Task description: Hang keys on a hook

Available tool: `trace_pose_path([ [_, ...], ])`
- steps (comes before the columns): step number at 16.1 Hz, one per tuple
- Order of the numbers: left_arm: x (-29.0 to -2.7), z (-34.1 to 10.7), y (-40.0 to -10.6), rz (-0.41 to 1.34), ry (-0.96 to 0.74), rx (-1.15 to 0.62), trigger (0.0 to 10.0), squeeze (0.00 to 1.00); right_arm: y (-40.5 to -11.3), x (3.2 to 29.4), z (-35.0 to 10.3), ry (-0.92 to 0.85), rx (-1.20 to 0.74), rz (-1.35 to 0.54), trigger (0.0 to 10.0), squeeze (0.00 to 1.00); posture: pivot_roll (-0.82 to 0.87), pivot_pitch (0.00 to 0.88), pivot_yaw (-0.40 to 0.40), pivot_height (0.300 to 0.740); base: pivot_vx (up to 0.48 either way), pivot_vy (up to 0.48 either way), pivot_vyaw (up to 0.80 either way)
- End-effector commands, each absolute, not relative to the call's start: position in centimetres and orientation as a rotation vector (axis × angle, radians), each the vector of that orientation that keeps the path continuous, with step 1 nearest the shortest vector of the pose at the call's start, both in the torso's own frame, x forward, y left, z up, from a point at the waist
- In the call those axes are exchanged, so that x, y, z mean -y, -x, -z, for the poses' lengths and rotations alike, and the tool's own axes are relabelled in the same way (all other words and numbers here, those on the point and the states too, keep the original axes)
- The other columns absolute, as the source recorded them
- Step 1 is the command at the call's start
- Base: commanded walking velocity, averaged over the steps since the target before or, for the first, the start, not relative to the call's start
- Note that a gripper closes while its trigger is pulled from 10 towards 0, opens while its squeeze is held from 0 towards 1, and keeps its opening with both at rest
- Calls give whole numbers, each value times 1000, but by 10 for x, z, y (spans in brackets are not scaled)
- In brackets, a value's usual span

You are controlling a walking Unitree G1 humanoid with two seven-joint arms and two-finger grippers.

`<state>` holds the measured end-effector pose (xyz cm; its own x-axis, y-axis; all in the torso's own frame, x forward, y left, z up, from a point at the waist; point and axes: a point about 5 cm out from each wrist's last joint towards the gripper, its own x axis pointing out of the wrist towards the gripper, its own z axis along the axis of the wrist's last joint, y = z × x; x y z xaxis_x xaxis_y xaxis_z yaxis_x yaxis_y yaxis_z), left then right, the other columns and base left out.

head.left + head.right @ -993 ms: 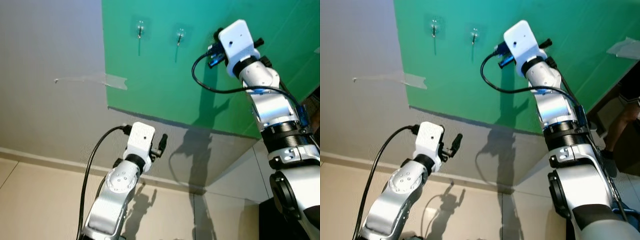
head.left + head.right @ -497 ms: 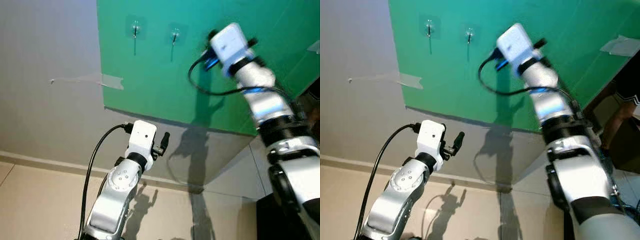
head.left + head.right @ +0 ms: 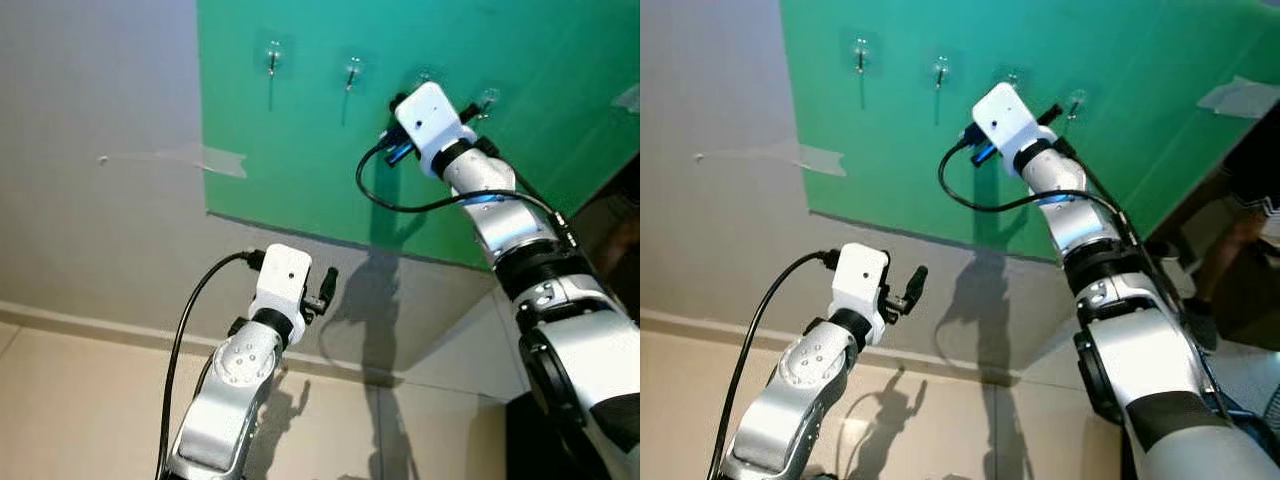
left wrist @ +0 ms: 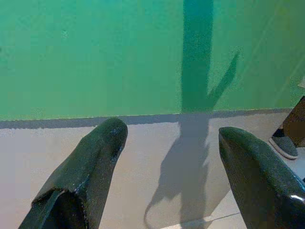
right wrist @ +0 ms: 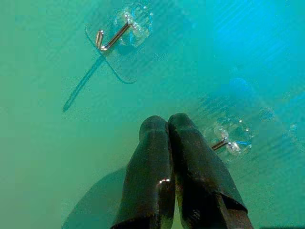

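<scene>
Robot's raised right arm has swung left along the green wall, nearer the row of hooks

The right gripper (image 5: 167, 125) now sits close to the green panel (image 3: 300, 150), its two black fingers pressed together with nothing visible between them, tips just beside a clear hook (image 5: 228, 138); another hook (image 5: 114, 36) is further off. The keys cannot be made out. The left gripper (image 4: 167, 138) hangs lower before the grey wall (image 3: 100, 230), fingers wide apart and empty

Right pincer (image 5: 167, 125) tips partly covering one hook (image 5: 228, 138); keys unseen
</scene>
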<state>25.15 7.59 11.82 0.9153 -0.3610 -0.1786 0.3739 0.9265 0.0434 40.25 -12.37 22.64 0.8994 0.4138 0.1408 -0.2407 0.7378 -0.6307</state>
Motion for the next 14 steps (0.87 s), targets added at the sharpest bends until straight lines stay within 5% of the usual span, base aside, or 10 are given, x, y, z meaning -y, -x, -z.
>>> trace_pose_path([
  [1,-71,-123,-249,395,-71,-154,10000,0,-400,123,-213,645,246,-390,10000,0,158,0,-217,740,0,0,0],
  [14,-68,-122,-248,418,-73,-167,10000,0,-402,129,-223,634,266,-376,10000,0,144,0,-201,740,0,0,0],
])
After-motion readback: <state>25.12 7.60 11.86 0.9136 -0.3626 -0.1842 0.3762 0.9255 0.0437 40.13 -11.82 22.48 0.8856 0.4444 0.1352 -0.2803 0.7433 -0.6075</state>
